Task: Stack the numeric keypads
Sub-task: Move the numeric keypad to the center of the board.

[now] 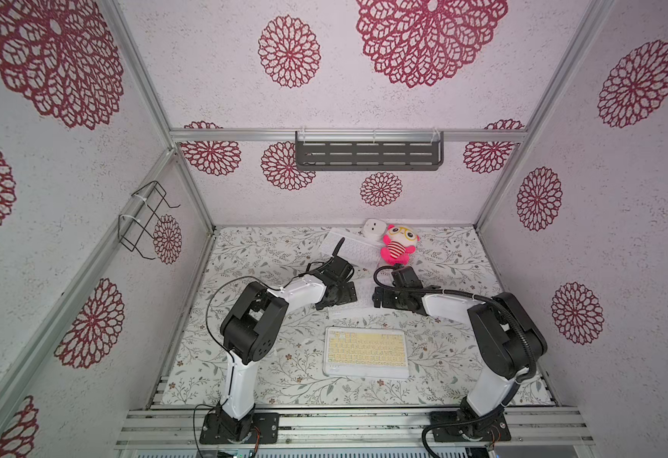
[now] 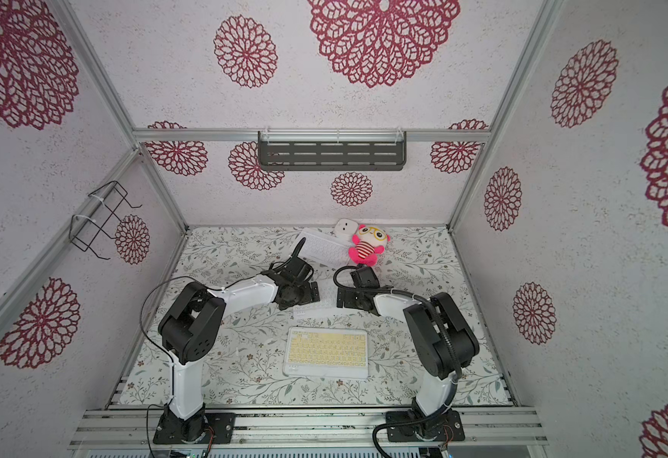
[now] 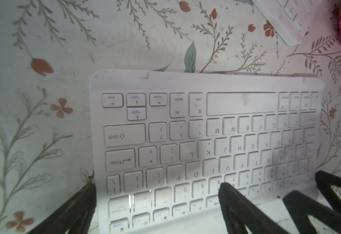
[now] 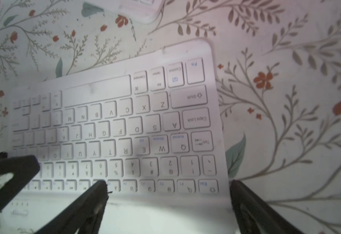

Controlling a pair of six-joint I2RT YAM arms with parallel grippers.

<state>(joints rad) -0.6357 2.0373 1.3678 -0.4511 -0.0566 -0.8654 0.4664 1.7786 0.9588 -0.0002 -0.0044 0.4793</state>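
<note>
A white-keyed numeric keypad (image 3: 206, 131) (image 4: 115, 121) lies flat mid-table, mostly hidden under both wrists in both top views (image 1: 364, 295) (image 2: 326, 297). My left gripper (image 3: 157, 186) (image 1: 344, 295) is open at one short end, with one finger (image 3: 232, 200) over the keys and its partner off the edge. At the opposite end my right gripper (image 4: 167, 184) (image 1: 380, 297) is open in the same way, one finger (image 4: 96, 192) above the keys. Nothing is gripped. A pale-yellow-keyed keypad (image 1: 367, 353) (image 2: 326, 352) lies near the front. Another white keypad (image 1: 348, 248) (image 2: 324, 248) lies at the back.
A small white rounded cube (image 1: 373, 229) and a pink plush toy (image 1: 398, 244) sit at the back beside the rear keypad. A dark shelf (image 1: 368, 152) hangs on the back wall and a wire rack (image 1: 146, 222) on the left wall. Walls enclose three sides.
</note>
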